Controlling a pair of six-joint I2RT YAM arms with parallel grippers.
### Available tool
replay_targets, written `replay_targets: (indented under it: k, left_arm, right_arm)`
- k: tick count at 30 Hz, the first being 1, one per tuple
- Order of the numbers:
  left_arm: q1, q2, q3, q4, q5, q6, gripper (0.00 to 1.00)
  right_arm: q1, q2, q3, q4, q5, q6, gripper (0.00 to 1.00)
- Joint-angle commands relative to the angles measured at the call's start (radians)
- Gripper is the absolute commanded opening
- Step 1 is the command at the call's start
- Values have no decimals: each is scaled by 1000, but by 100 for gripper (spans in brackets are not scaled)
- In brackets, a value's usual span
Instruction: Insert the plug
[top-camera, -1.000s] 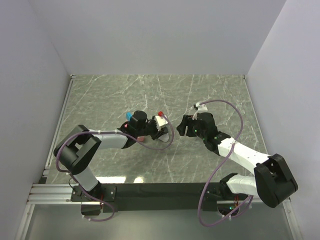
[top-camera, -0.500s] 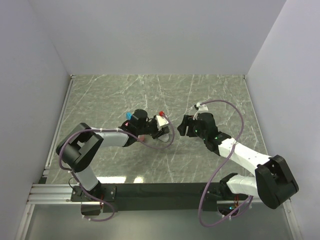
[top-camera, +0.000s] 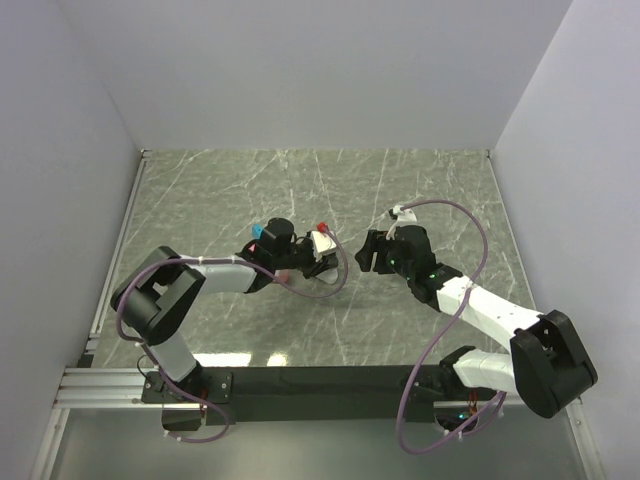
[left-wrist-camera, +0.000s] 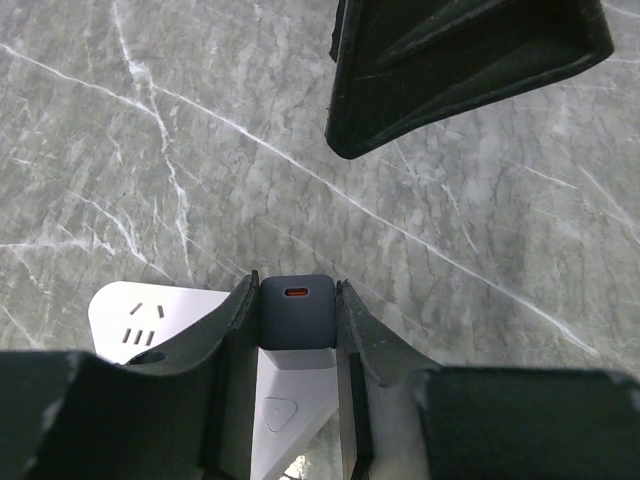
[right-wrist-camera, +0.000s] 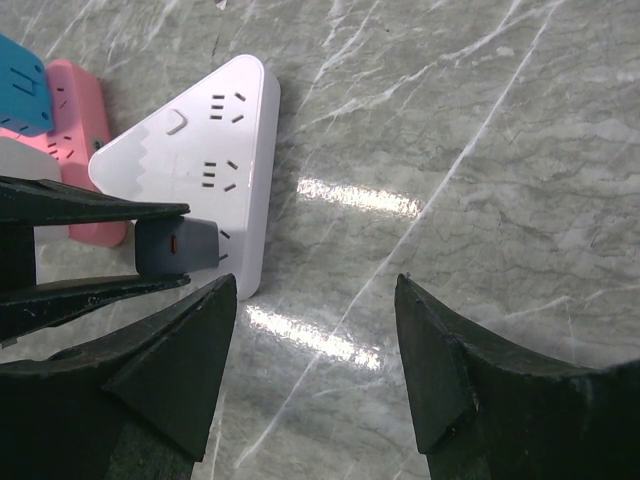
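Observation:
A grey plug block (left-wrist-camera: 295, 310) with an orange port sits pinched between my left gripper's (left-wrist-camera: 293, 292) fingers. It is held against a socket of the white triangular power strip (right-wrist-camera: 205, 150). In the right wrist view the plug (right-wrist-camera: 176, 246) sits against the strip's face near the lower corner. My right gripper (right-wrist-camera: 315, 300) stands open just right of the strip, over bare marble, holding nothing. From above, the left gripper (top-camera: 312, 258) and the right gripper (top-camera: 362, 252) face each other across the strip (top-camera: 323, 243).
A pink power strip (right-wrist-camera: 85, 130) and a blue one (right-wrist-camera: 20, 85) lie just left of the white strip. A small red piece (top-camera: 322, 225) sits on top of my left gripper. Purple cables loop off both arms. White walls close in the marble table (top-camera: 300, 190).
The left arm's forearm has shifted a little with the plug still in its grip. The right arm has not moved.

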Motion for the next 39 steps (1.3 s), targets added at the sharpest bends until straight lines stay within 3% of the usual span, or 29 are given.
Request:
replay_targets:
  k: [1, 23, 39]
  left_arm:
    - [4, -23, 7, -92, 25, 9, 1]
    - [41, -9, 28, -110, 36, 13, 1]
    - [21, -18, -70, -27, 16, -51, 1]
  right_arm:
    - [-1, -13, 39, 12, 14, -11, 71]
    - [2, -11, 41, 7, 6, -14, 71]
    - [2, -22, 32, 13, 2, -10, 71]
